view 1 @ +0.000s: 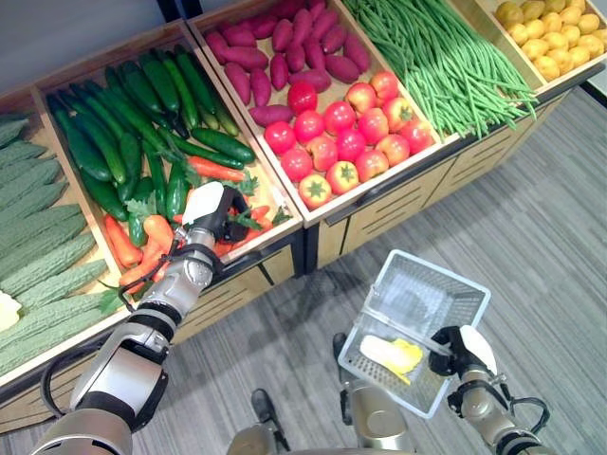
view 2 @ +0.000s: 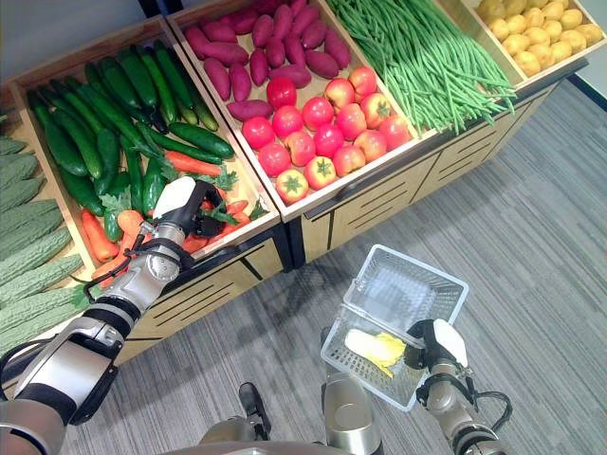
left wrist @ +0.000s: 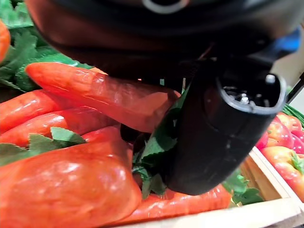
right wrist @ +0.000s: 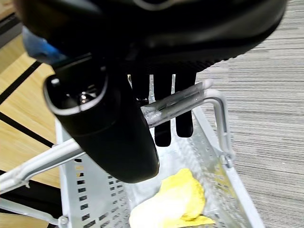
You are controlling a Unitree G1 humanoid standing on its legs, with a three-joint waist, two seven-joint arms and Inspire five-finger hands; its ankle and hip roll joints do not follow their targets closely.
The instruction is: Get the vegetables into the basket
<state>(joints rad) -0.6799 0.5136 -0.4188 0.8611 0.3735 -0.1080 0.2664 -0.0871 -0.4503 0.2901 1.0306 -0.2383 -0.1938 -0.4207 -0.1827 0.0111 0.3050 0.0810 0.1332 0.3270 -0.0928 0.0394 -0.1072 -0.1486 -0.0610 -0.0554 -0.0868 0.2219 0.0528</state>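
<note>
My left hand [view 1: 207,207] is down in the carrot bin, among orange carrots [view 1: 156,232] with green tops. In the left wrist view a carrot [left wrist: 95,92] lies against the palm, and the thumb [left wrist: 213,133] curls round its leafy end. My right hand [view 1: 469,353] is low at the right. It is shut on the wire handle [right wrist: 185,102] of the white basket [view 1: 444,275], which hangs over the floor in front of the stand. A pale yellow vegetable [view 1: 391,355] lies in the basket.
The wooden stand also holds bitter gourds [view 1: 38,237], cucumbers [view 1: 114,123], purple sweet potatoes [view 1: 285,47], tomatoes [view 1: 346,133], green beans [view 1: 446,57] and yellow produce [view 1: 555,33]. Grey carpet floor [view 1: 531,209] lies in front of the stand.
</note>
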